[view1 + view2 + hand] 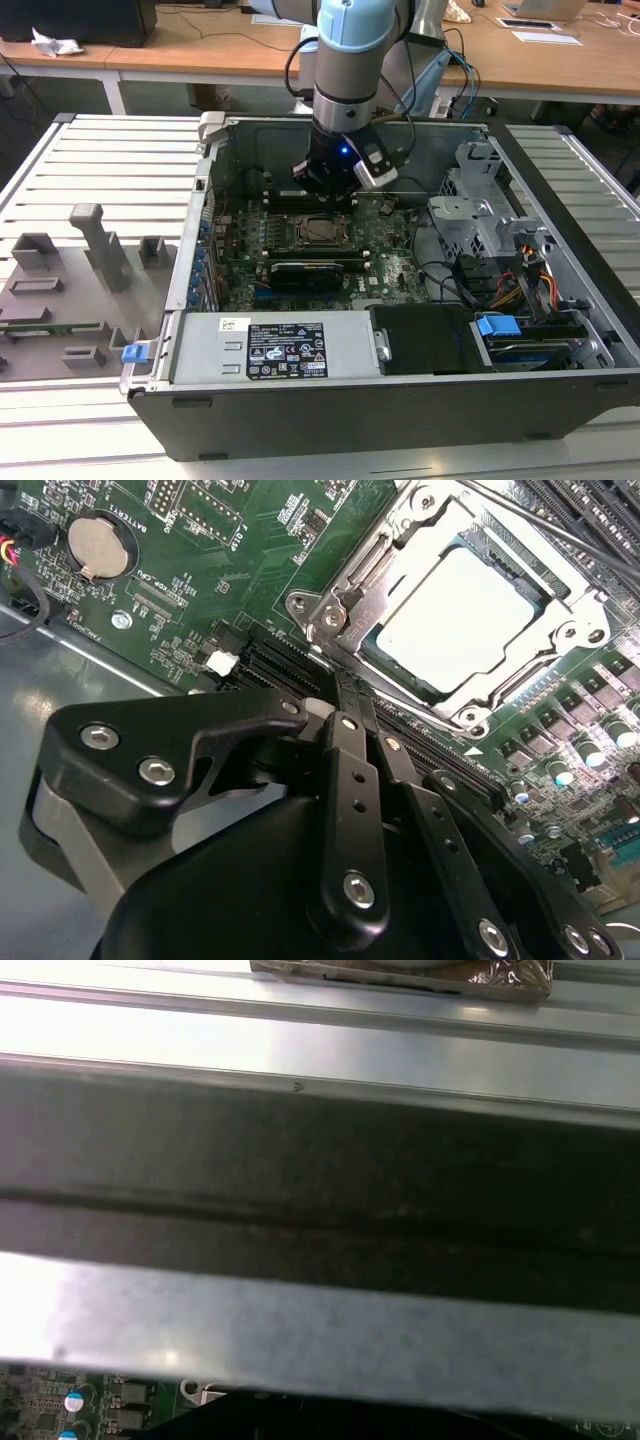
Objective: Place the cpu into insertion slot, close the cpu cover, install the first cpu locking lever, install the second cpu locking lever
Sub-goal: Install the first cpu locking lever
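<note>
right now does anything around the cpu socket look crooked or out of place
Nothing stands out. In the second wrist view the cpu lies flat and square in the socket, with the metal cover framing it evenly. The gripper sits just beside one corner of the socket.

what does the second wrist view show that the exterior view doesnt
In the second wrist view: the cpu seen close, seated in the insertion slot with the cpu cover shut down around it, a coin battery, and the gripper fingers pressed together, holding nothing.

In the exterior view: the whole open computer case, the robot arm, the power supply and the grey fixture tray.

Both show the green motherboard and the socket.
</note>
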`<state>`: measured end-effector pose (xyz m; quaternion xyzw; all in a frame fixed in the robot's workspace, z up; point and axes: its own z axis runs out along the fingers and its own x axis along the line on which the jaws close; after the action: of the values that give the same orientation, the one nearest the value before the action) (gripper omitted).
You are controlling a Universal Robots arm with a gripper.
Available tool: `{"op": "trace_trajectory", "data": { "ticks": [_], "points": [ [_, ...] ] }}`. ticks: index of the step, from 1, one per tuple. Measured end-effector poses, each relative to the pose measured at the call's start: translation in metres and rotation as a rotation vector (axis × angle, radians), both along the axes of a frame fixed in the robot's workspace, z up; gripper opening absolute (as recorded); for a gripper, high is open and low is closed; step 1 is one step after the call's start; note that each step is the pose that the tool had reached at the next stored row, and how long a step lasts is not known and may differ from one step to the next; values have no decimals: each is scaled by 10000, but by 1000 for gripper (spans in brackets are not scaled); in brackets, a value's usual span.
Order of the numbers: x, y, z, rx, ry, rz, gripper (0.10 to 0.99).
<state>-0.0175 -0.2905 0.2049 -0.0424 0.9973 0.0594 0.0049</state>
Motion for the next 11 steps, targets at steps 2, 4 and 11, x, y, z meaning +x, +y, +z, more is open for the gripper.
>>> {"op": "trace_trajectory", "data": {
  "ticks": [2,4,11],
  "points": [
    [0,0,-2,-1,1,0,106],
    [1,0,-3,-1,0,0,106],
    [1,1,-9,-52,0,0,106]
  ]
}}
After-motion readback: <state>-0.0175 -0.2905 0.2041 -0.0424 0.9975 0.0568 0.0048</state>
